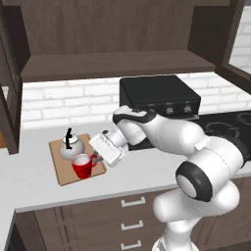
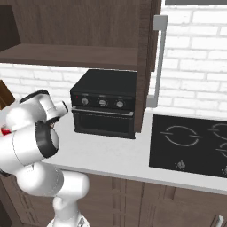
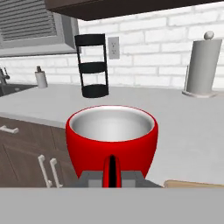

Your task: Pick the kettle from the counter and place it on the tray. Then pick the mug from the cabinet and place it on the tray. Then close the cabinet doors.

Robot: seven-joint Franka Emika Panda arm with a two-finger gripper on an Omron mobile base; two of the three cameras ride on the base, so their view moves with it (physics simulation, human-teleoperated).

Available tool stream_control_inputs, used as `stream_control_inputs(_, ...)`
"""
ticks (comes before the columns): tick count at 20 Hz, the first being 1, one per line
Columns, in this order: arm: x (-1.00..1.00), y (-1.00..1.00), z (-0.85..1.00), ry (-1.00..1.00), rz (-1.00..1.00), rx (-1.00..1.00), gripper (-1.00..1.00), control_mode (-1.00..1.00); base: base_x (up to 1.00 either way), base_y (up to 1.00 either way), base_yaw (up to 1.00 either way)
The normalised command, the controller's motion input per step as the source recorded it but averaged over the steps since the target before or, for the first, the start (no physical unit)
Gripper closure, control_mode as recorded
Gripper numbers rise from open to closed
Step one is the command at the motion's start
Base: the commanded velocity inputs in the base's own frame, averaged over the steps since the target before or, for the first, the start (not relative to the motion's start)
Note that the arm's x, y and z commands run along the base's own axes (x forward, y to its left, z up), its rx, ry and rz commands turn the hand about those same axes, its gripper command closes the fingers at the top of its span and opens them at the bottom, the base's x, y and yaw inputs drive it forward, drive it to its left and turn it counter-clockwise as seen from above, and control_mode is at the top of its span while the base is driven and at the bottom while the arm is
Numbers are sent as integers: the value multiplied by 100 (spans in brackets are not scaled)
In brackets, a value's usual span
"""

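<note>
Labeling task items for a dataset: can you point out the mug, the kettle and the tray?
mug (image 1: 84, 165): left base view, its red side wall.
kettle (image 1: 70, 148): left base view, its round silver body.
tray (image 1: 63, 172): left base view, bare wood near its front edge.

Kettle on the tray, mug in the gripper, cabinet doors open.

We see the round silver-white kettle (image 1: 68, 148), thin black handle up, standing upright on the far left part of the light wooden tray (image 1: 63, 174), which lies flat on the grey-white counter (image 1: 29, 176). Just beside it, nearer us, the gripper holds the red mug (image 1: 84, 165), upright, white inside showing; in the hand view its handle (image 3: 112, 170) points straight at us. Above, the dark cabinet (image 1: 112, 63) shows one bare shelf, its door (image 2: 157, 57) swung open.
</note>
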Motion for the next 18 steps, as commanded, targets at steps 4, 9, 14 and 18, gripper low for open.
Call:
stream_control_inputs(4,10,5,-1,0,-13,-11,100,-100,0,0,0)
stream_control_inputs(9,13,-1,-1,0,-11,-6,100,-100,0,0,0)
stream_control_inputs(14,16,-1,-19,-5,-4,-3,100,-100,0,0,0)
stream_control_inputs(18,18,-1,-37,-17,0,0,100,-100,0,0,0)
